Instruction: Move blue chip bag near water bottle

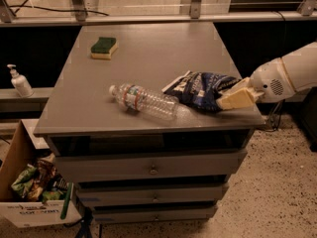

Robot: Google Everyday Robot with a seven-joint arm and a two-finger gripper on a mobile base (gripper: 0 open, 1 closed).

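Well, the water bottle (144, 100) lies on its side on the desk (148, 48). Just right of the bottle rests the blue chip bag (198, 89), almost touching it. Farther right, the gripper (225, 95) has its jaws closed on the bag's end. The bag looks light, soft, likely slippery; its pinched edge suits holding.

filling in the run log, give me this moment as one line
pincer: at table right edge, shut on blue chip bag | bag: lying just right of water bottle | bottle: on its side
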